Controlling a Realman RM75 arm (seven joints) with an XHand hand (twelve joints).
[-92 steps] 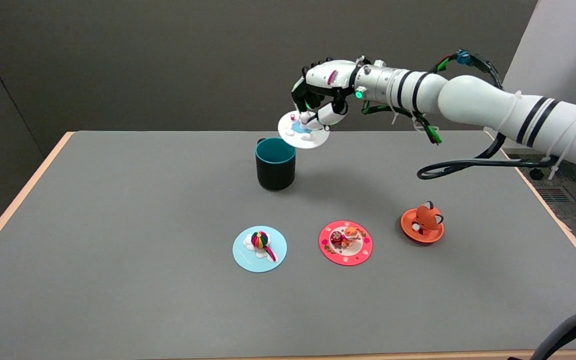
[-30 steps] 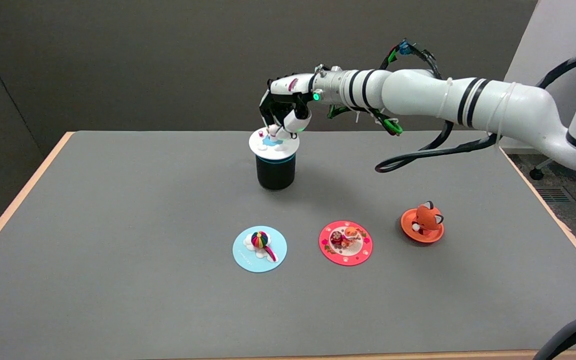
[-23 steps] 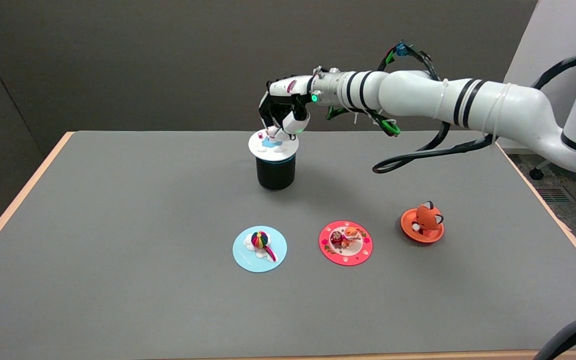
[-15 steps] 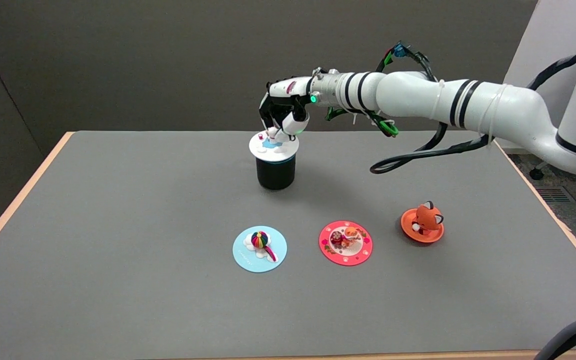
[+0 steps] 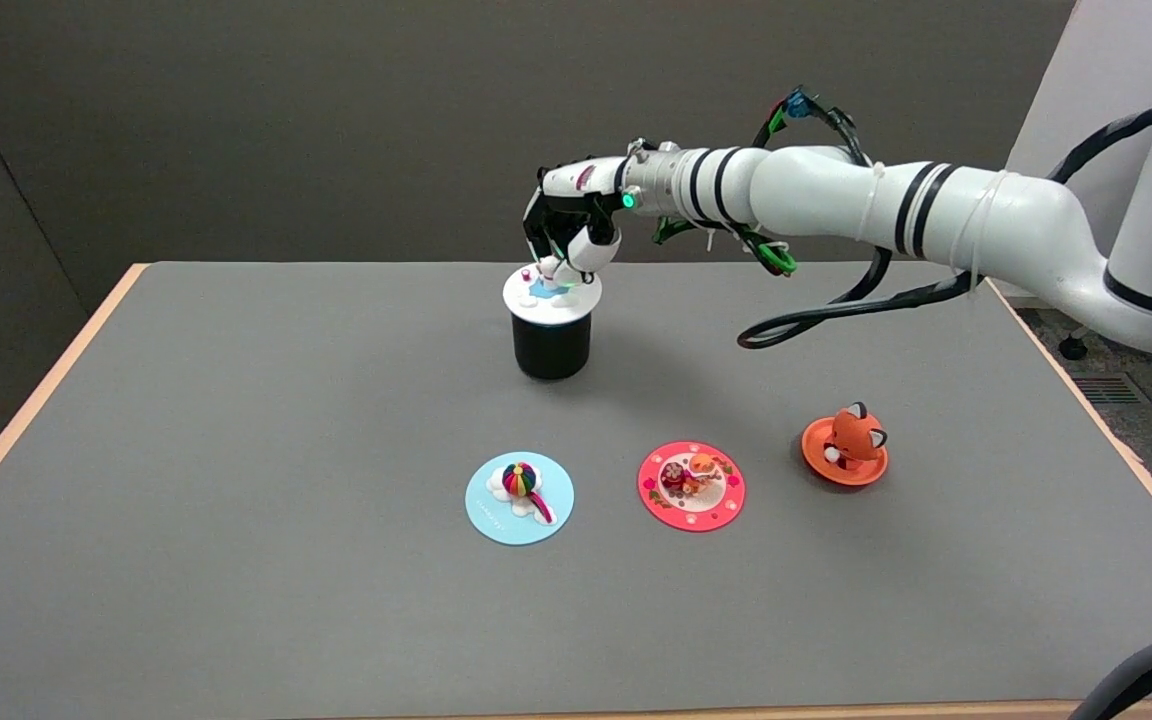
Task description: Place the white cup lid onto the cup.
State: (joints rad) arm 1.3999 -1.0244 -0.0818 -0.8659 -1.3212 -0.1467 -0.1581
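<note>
1. Across the far middle of the grey surface stands the dark cup, with the white cup lid lying flat over its mouth and covering the rim.
2. Reaching in from the right, the white arm holds the right hand directly above the lid; its fingers are curled down together around the small figure on the lid's top, though whether they actually pinch it or only touch it cannot be told.
3. Nearer the camera, three more lids lie in a rough row, well apart from the cup: a light blue lid with a rainbow ball, a red lid with small figures, and an orange lid carrying a fox figure, this last one tilted.
4. A pale wooden edge borders the grey top on the left and right sides.
5. Behind the surface runs a dark, plain wall; at the right a white panel stands, and below it a patch of floor with a vent grille shows.
6. A black cable loops under the arm.
</note>
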